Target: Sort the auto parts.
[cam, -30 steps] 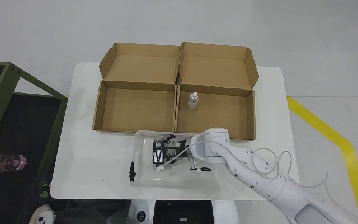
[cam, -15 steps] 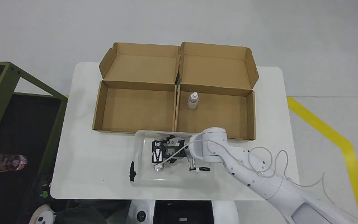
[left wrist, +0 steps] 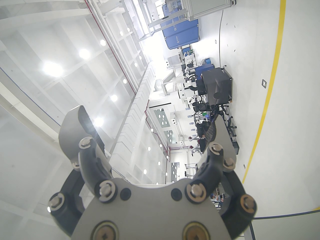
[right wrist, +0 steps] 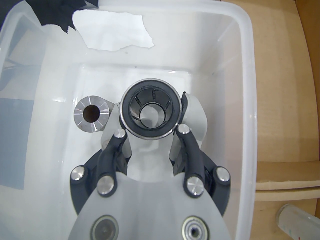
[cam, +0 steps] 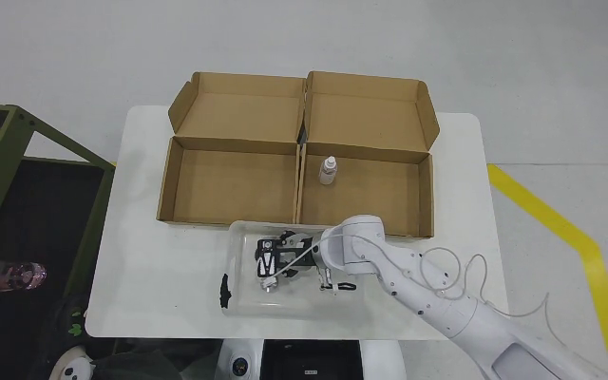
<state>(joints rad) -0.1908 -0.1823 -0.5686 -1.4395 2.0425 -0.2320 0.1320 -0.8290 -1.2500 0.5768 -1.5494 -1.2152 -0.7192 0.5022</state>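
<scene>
A clear plastic bin [right wrist: 243,81] stands on the white table at its front edge, also seen from above as the bin [cam: 237,249]. Inside it stands a black ring-shaped bearing [right wrist: 130,106] with a metal rim, its open end facing the right wrist camera. My right gripper [right wrist: 151,104] is down in the bin, shut on this bearing with a finger pressed to each side. A silver metal sleeve [right wrist: 91,116] stands right beside the bearing. In the top view the right gripper [cam: 270,265] sits over the bin's left half. My left gripper [left wrist: 147,128] points up at a ceiling, open and holding nothing.
Two open cardboard boxes lie behind the bin, the left box [cam: 228,185] bare and the right box [cam: 380,195] holding a small white bottle [cam: 328,171]. Black tape [right wrist: 60,1] and a white paper scrap [right wrist: 112,32] stick to the bin's wall.
The right arm's forearm has shifted slightly to the left over the bin. The gripper stays down inside the bin around the bearing.
</scene>
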